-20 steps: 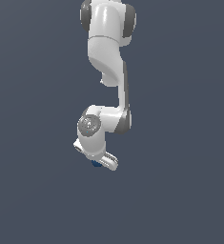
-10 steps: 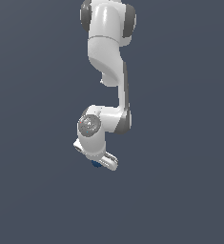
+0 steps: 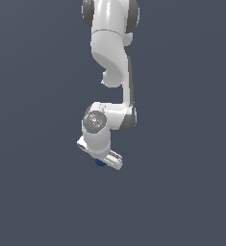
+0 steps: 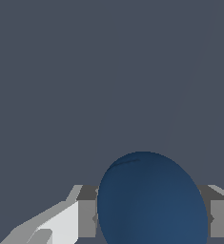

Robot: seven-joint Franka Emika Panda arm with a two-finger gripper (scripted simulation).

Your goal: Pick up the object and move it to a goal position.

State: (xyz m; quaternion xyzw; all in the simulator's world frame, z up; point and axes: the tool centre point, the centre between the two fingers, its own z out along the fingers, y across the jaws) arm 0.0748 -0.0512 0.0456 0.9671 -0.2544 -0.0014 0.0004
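Observation:
The object, a small dark blue ball [image 3: 100, 163], peeks out just under the white gripper [image 3: 104, 160] at the end of the arm in the exterior view. In the wrist view the ball [image 4: 151, 200] fills the space between the two grey finger pads [image 4: 87, 218], which touch it on both sides. The gripper [image 4: 151, 219] is shut on the ball. Most of the ball is hidden behind the hand in the exterior view.
The white arm [image 3: 112, 62] comes down from the top of the exterior view. Around it lies only a plain dark grey-blue ground [image 3: 182, 192].

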